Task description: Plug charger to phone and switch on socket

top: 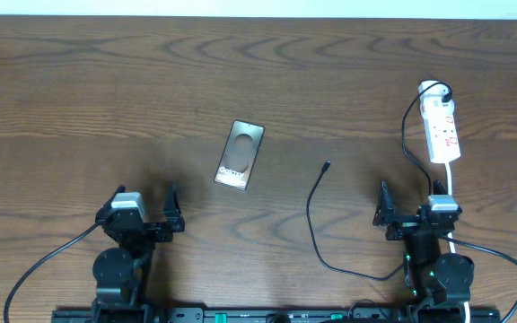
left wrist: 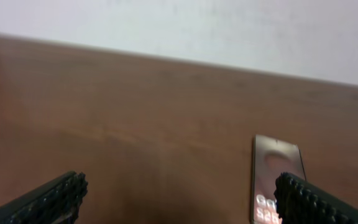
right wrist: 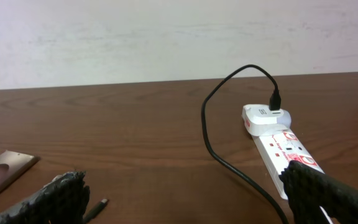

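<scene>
The phone (top: 240, 154), bronze-brown with white lettering, lies flat mid-table; it also shows in the left wrist view (left wrist: 271, 168) and at the edge of the right wrist view (right wrist: 2, 171). The charger's thin black cable (top: 312, 215) curves across the table, its connector tip (top: 328, 165) lying free right of the phone; the tip shows in the right wrist view (right wrist: 98, 205). The white socket (top: 442, 126) lies at the right, the cable plugged into its adapter (right wrist: 263, 118). My left gripper (top: 146, 211) and right gripper (top: 409, 206) are open and empty near the front edge.
Thick black cables (top: 34, 269) curve from both grippers' wrists outward to the front edge. The socket's white cord (top: 451, 184) passes close beside my right arm. A pale wall stands behind the table's far edge (left wrist: 179, 56).
</scene>
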Motion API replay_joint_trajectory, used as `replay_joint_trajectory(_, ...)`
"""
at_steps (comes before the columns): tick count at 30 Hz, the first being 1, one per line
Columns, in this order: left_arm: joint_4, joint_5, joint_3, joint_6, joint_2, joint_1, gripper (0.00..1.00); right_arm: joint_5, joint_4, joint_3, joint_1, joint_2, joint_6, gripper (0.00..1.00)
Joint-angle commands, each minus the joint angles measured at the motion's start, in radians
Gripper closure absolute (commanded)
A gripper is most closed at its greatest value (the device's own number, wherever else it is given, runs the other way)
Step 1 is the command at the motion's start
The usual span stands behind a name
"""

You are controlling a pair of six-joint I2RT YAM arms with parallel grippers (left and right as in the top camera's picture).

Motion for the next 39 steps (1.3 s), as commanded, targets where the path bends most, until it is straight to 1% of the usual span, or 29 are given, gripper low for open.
replay_joint_trajectory(1,-0.035,0.056,0.081,-0.036,0.060,0.005,0.02,-0.006,-0.003,-0.002,0.015,-0.005,-0.011,0.01)
replay_joint_trajectory(8,-0.093,0.108,0.264,-0.046,0.296,0.005,0.02,-0.006,-0.003,-0.002,0.015,-0.005,-0.011,0.01)
replay_joint_trajectory(12,-0.125,0.177,0.382,-0.047,0.440,0.005,0.02,-0.006,-0.003,-0.002,0.015,-0.005,-0.011,0.01)
replay_joint_trajectory(20,-0.304,0.194,0.659,-0.046,0.690,0.004,0.02,-0.006,-0.003,-0.002,0.015,-0.005,-0.011,0.01)
replay_joint_trajectory(26,-0.419,0.194,0.830,-0.045,0.800,-0.012,0.02,-0.006,-0.003,-0.002,0.015,-0.005,-0.011,0.01)
replay_joint_trajectory(32,-0.495,0.192,0.965,0.008,0.885,-0.083,0.02,-0.006,-0.003,-0.002,0.015,-0.005,-0.011,0.01)
replay_joint_trajectory(39,-0.586,0.190,1.123,0.014,1.014,-0.141,0.02,-0.006,-0.003,-0.002,0.015,-0.005,-0.011,0.01)
